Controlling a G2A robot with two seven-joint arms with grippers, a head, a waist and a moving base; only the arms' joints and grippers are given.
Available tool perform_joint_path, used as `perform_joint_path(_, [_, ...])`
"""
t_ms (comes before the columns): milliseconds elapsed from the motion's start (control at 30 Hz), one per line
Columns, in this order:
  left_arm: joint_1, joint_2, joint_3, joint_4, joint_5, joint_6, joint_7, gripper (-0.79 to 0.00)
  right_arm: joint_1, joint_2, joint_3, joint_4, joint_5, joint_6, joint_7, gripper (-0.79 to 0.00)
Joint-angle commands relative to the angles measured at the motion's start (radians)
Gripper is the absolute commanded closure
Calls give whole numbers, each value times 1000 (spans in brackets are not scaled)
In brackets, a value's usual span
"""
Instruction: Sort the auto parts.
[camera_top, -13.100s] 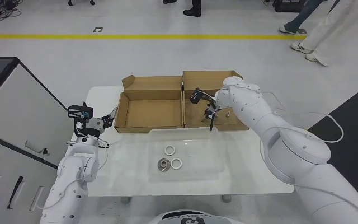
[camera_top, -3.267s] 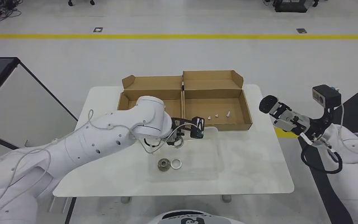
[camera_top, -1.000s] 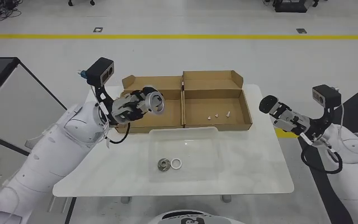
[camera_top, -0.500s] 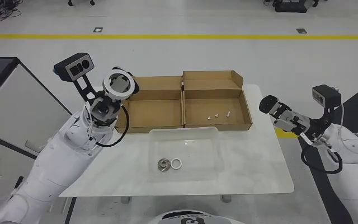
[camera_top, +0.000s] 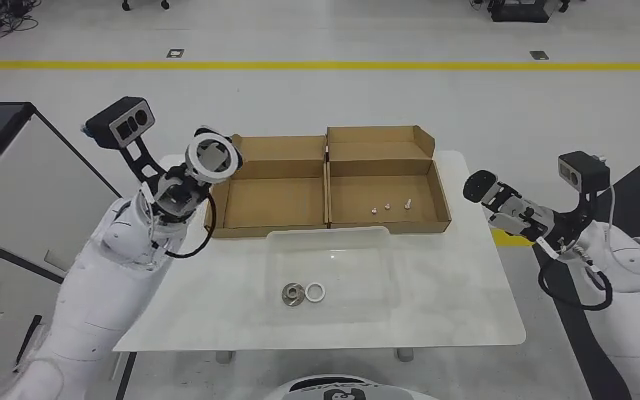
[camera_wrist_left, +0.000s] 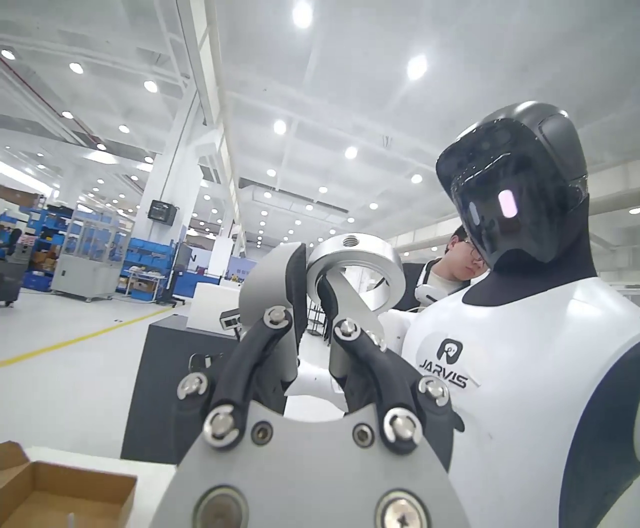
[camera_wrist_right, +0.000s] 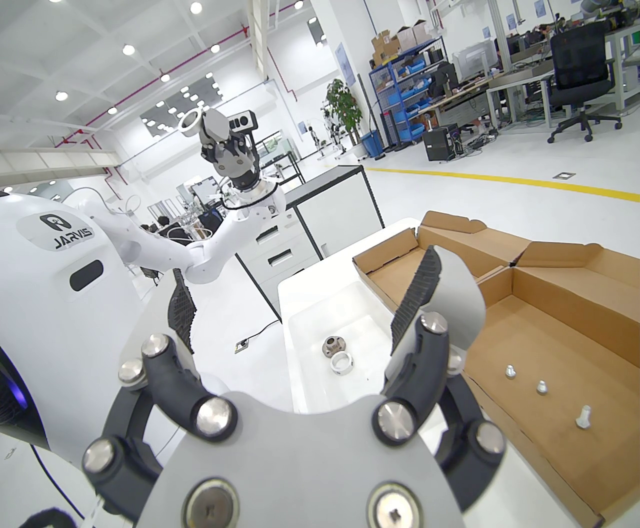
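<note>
I am lifting the ring (camera_wrist_left: 372, 252) clear of the tray (camera_top: 325, 232), left hand (camera_wrist_left: 311, 274) pinching its wall, and it is now hanging high just outside the left box's (camera_top: 268, 205) outer wall (drop coming next, I judge). Only that wall is standing between. Right of the box, my right hand (camera_wrist_right: 300, 295) is waiting wide, well apart.

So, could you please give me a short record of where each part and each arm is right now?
Left jaws: shut on collar, held high near left box
Right jaws: open, off the right side of the table
Tray: hub and white ring, side by side
Right box: three bolts in a row
</note>
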Motion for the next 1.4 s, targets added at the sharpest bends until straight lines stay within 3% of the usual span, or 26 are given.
perform_joint_path(0, [-2, -5, -17, 11, 30, 0, -54, 0, 0, 0, 0, 0, 0, 0, 0, -785])
perform_joint_path(133, [-4, -14, -47, 27, 109, 0, -132, 0, 0, 0, 0, 0, 0, 0, 0, -785])
perform_joint_path(267, [3, -24, -61, 30, 119, 0, -135, 0, 0, 0, 0, 0, 0, 0, 0, -785])
perform_joint_path(567, [29, -63, -80, -7, -159, 0, -131, 0, 0, 0, 0, 0, 0, 0, 0, -785])
perform_joint_path(833, [49, -120, -144, -3, -379, 0, -291, 0, 0, 0, 0, 0, 0, 0, 0, -785])
perform_joint_path(933, [54, -139, -174, 13, -375, 0, -381, 0, 0, 0, 0, 0, 0, 0, 0, -785])
perform_joint_path(1167, [63, -159, -189, 10, -173, 0, -382, 0, 0, 0, 0, 0, 0, 0, 0, -785])
perform_joint_path(1367, [59, -155, -188, -2, 20, 0, -382, 0, 0, 0, 0, 0, 0, 0, 0, -785])
